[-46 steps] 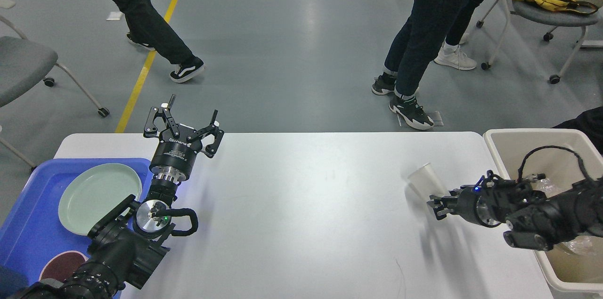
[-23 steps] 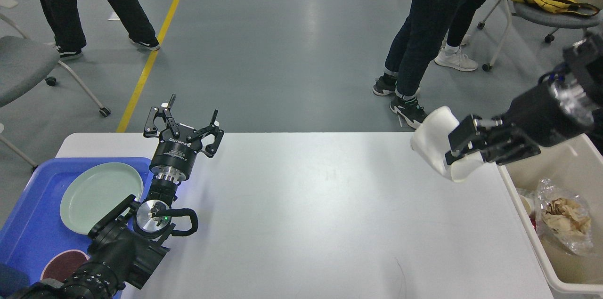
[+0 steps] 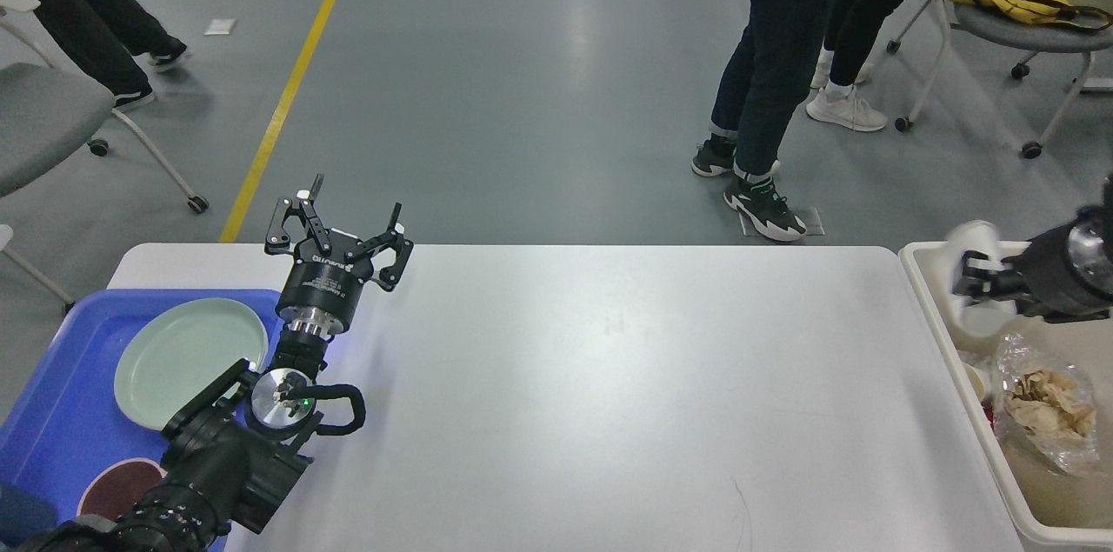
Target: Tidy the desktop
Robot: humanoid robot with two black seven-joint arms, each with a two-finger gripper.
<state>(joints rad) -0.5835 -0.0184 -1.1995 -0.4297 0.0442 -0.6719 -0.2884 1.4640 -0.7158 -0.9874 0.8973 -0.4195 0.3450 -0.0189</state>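
The desktop (image 3: 609, 378) is a wide white tabletop filling the lower part of the head view. My left gripper (image 3: 339, 226) stands open above the table's far left edge, next to the blue tray, with nothing between its fingers. At the right, my right gripper (image 3: 976, 278) reaches in over the far end of the beige bin and is shut on a white paper cup (image 3: 974, 236), which looks blurred. The cup hangs over the bin's inside, off the table.
A blue tray (image 3: 52, 413) at the left holds a pale green plate (image 3: 191, 361) and a dark red dish (image 3: 113, 491). The beige bin (image 3: 1000, 482) at the right contains a plastic bag with crumpled paper (image 3: 1043, 404). People and wheeled chairs stand beyond the table.
My right gripper lifted the white cup off the table's right side and carried it right, over the bin. The left arm has not moved. People behind the table shifted.
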